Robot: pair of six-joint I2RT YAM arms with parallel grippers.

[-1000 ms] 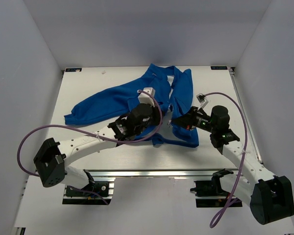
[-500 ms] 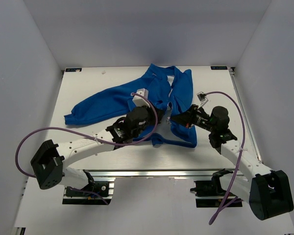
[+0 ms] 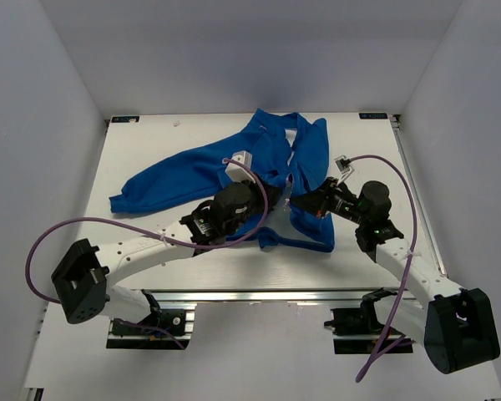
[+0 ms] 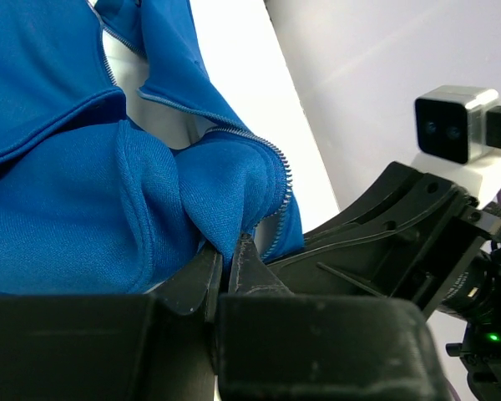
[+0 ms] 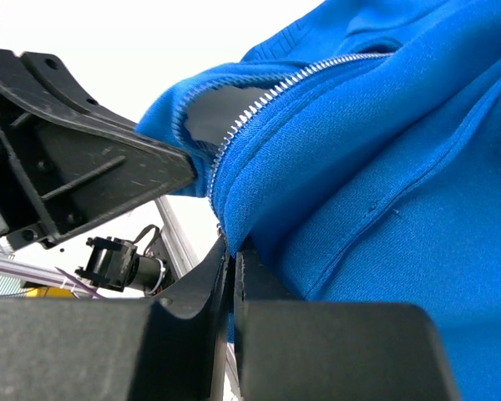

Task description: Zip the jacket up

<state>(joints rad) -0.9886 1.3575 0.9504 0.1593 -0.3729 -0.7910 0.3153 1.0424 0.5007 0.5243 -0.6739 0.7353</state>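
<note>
- Far left: one sleeve [image 3: 163, 180] of the jacket [image 3: 263, 154] trails out toward the left side of the table [image 3: 134, 242], flat, well apart from both arms.
- Jacket body sits mid-table, a bit right of centre. Collar [image 3: 275, 125] at the far end, hem [image 3: 296, 244] at the near end, so the long axis runs near-to-far, away from the arm bases.
- Left gripper [image 4: 225, 263]: fingers pressed together w/ a fold of blue cloth pinched between them, at the left front panel's edge. Zipper teeth curl just beside the pinch in the left wrist view.
- Zipper [image 5: 267, 100]: open, the two rows of teeth apart, pale lining showing between. I can't make out the slider or the bottom pin in any view.
- Right gripper [image 5: 231, 251]: also closed, nipping the right front panel's edge just below the teeth.
- Key relation, imo: both grippers sit at the near, hem end, either side of the zipper line and v. close to each other; the left arm's black fingers show at the left of the right wrist view. Rest of the zipper lies beyond them, toward the collar.
- Neither arm is clearly nearer; each holds its own side. Next move prob. needs the two edges lined up at the bottom before anything travels up the track.
</note>
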